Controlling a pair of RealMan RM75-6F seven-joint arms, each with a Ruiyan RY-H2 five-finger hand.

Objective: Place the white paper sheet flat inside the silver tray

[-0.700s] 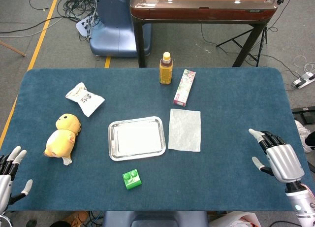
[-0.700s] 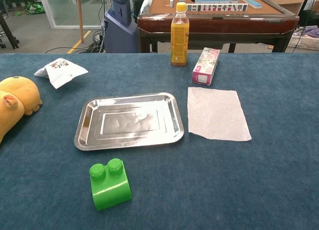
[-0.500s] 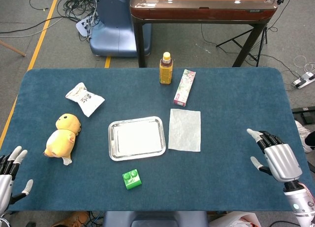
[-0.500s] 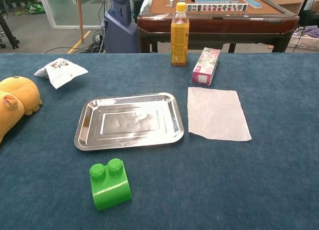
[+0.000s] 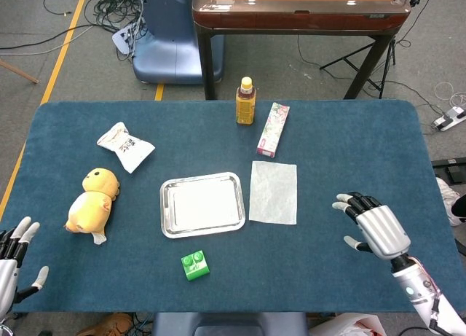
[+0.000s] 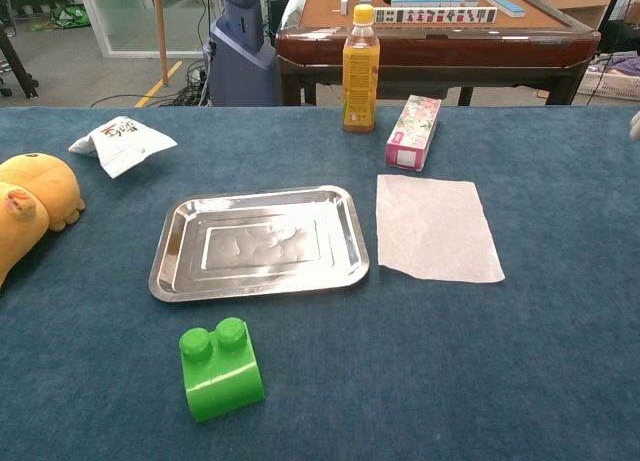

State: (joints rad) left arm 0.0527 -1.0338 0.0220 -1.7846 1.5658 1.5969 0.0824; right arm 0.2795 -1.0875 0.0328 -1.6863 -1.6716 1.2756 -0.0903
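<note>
The white paper sheet (image 5: pixel 274 192) (image 6: pixel 436 227) lies flat on the blue table, just right of the silver tray (image 5: pixel 167 209) (image 6: pixel 170 266). The tray holds nothing. My right hand (image 5: pixel 373 228) hovers over the table's right part, fingers spread, holding nothing, well to the right of the sheet. Only a fingertip of it shows at the right edge of the chest view. My left hand (image 5: pixel 13 261) is at the near left corner, fingers apart and empty, far from the tray.
A green block (image 5: pixel 195 265) (image 6: pixel 219 368) sits in front of the tray. A yellow plush duck (image 5: pixel 92 199) and a white snack bag (image 5: pixel 125 146) lie to the left. An orange drink bottle (image 5: pixel 246 101) and a pink carton (image 5: pixel 273 129) stand behind the sheet.
My right hand has moved left and inward over the table, toward the paper sheet. The left hand, the sheet and the tray have stayed where they were.
</note>
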